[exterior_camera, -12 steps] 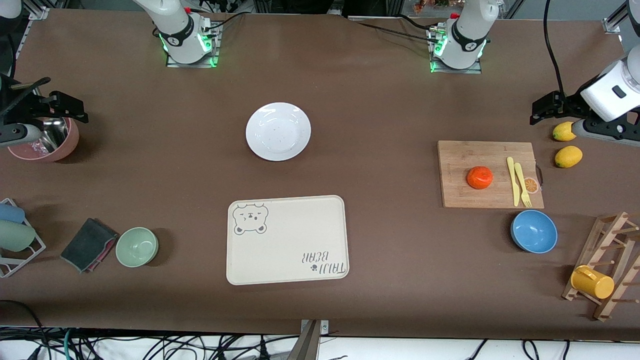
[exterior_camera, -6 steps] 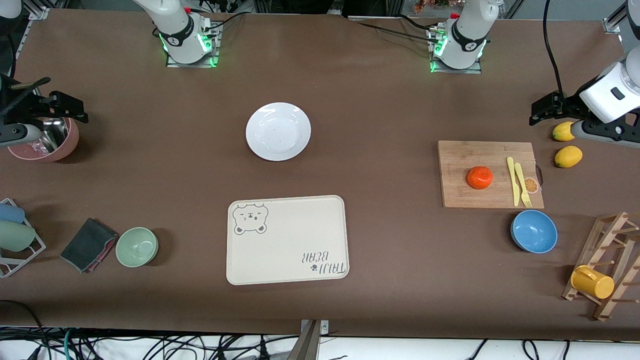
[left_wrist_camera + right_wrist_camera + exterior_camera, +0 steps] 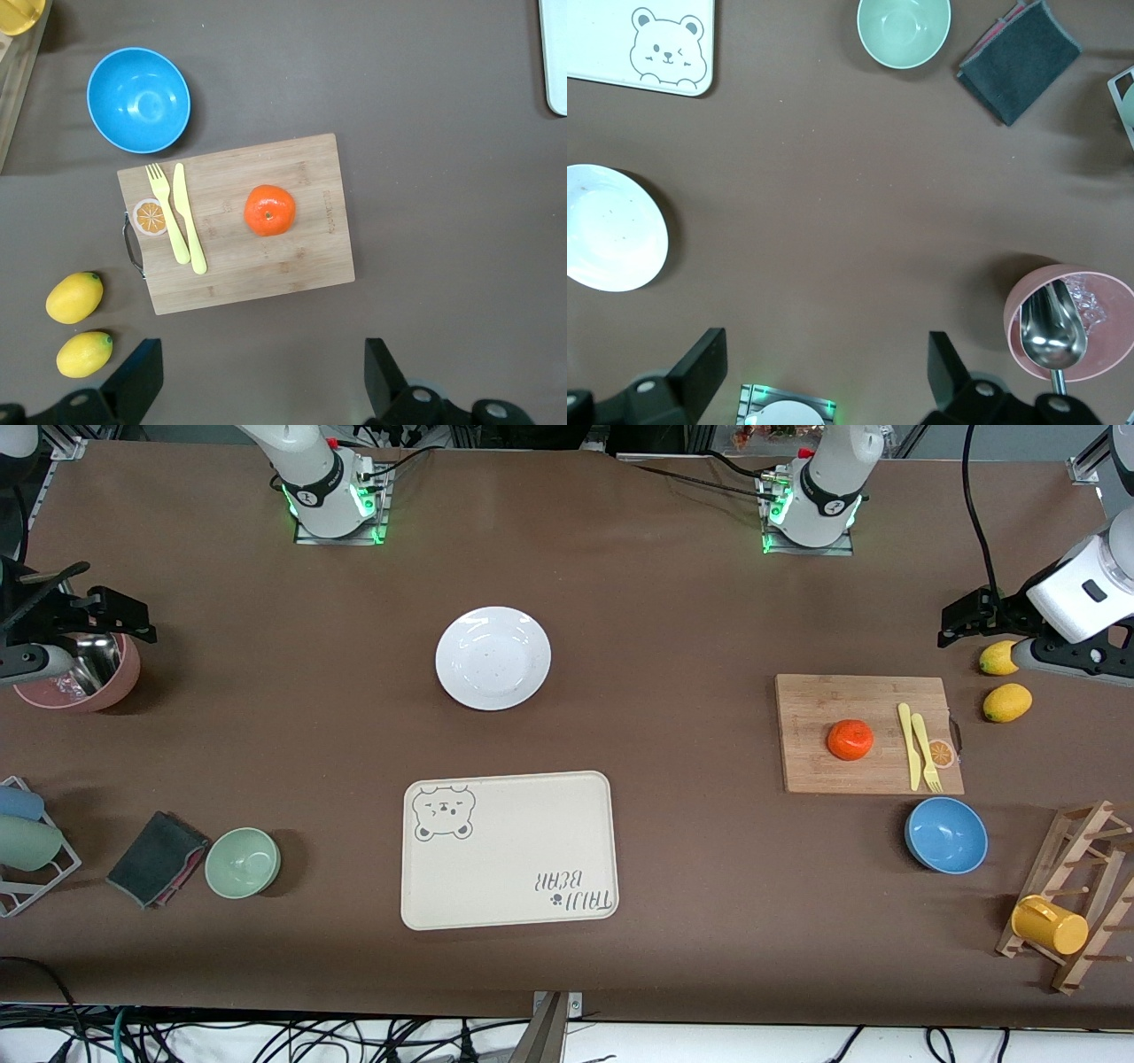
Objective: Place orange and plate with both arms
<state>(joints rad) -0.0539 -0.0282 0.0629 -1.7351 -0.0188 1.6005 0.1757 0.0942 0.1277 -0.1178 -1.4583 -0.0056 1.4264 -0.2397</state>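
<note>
- Two grippers are hanging in the air at the two ends of the worktop (image 3: 673,629), and I am seeing both empty.
- I am watching the left gripper (image 3: 961,622) hovering over the worktop by the two lemons (image 3: 1007,701), its fingers (image 3: 135,379) standing wide apart with nothing between them.
- I am watching the right gripper (image 3: 115,615) hovering over the pink bowl (image 3: 84,677), which is holding a metal spoon (image 3: 1052,329); its fingers (image 3: 700,361) are also spread wide and gripping nothing.
- I am finding the orange (image 3: 850,740) sitting on the wooden cutting board (image 3: 819,766) toward the left arm's end, beside a yellow knife and fork (image 3: 918,746) lying on the same board.
- I am seeing the blue bowl (image 3: 946,834) sitting just nearer to the front camera than the board.
- I am finding the plate (image 3: 493,658) lying bare near the middle of the worktop, well apart from the orange.
- I am seeing the cream bear tray (image 3: 509,850) lying nearer to the front camera than the plate, not touching it.
- I am noting a green bowl (image 3: 243,862) beside a folded dark cloth (image 3: 158,858) toward the right arm's end.
</note>
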